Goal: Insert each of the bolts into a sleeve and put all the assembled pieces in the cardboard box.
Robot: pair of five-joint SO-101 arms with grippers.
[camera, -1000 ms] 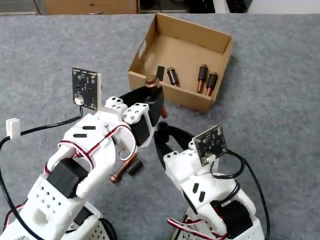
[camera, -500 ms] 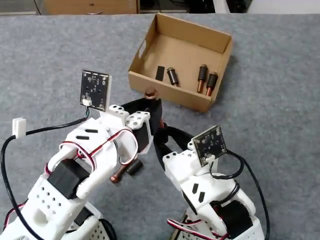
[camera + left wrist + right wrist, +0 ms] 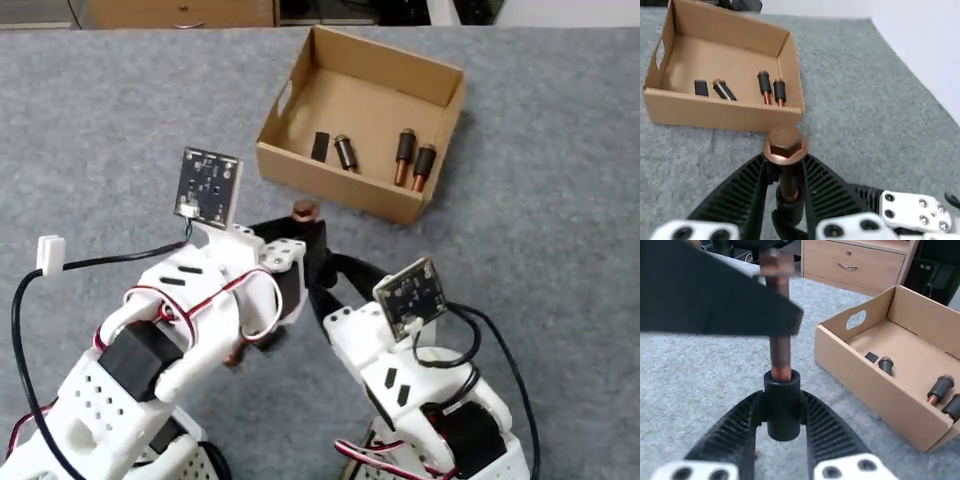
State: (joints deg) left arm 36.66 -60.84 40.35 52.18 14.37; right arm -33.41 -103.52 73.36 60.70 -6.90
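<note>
Beyond both pairs of jaws sits the cardboard box (image 3: pixel 330 186), three assembled pieces (image 3: pixel 405 156) lying inside. The left gripper (image 3: pixel 786 182) has its jaws closed narrowly on the shank of a copper bolt (image 3: pixel 785 147), head up. Directly beneath, the right gripper (image 3: pixel 782 401) pinches a black sleeve (image 3: pixel 782 412) upright, with the bolt's tip at or just inside its mouth. Insertion seems in hand. The next move calls for a straight downward push with both axes aligned.

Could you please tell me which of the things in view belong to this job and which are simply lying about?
Job: bolt in the left gripper; sleeve in the right gripper; cardboard box; three assembled pieces inside.
Lying about: wooden drawer unit in the background; flat black piece in the box, purpose unclear.
</note>
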